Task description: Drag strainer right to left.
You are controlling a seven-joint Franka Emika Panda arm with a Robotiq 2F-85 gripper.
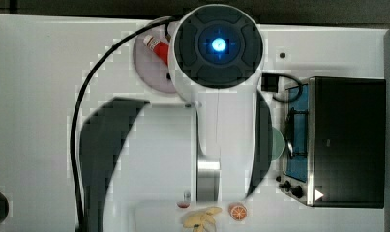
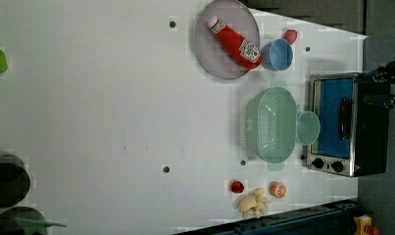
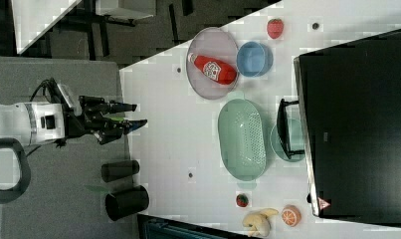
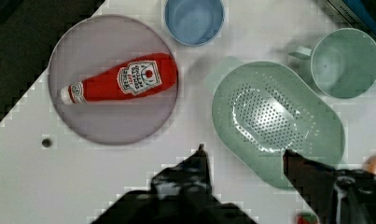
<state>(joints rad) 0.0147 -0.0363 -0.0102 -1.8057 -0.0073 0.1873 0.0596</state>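
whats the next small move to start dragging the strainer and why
Probably lower the open gripper toward the strainer's near rim. In the right view it hangs well above the table, holding nothing, and the strainer sits untouched beside the mug.

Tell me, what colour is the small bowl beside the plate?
Blue; the bowl shows best in the wrist view, next to the plate.

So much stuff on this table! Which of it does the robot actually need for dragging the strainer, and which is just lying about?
Needed:
- pale mint-green perforated plastic strainer
- black gripper, open, nothing held

Lying about:
- red ketchup bottle on round grey plate
- small blue bowl
- green mug
- silver-and-black toaster oven
- banana bunch
- orange half
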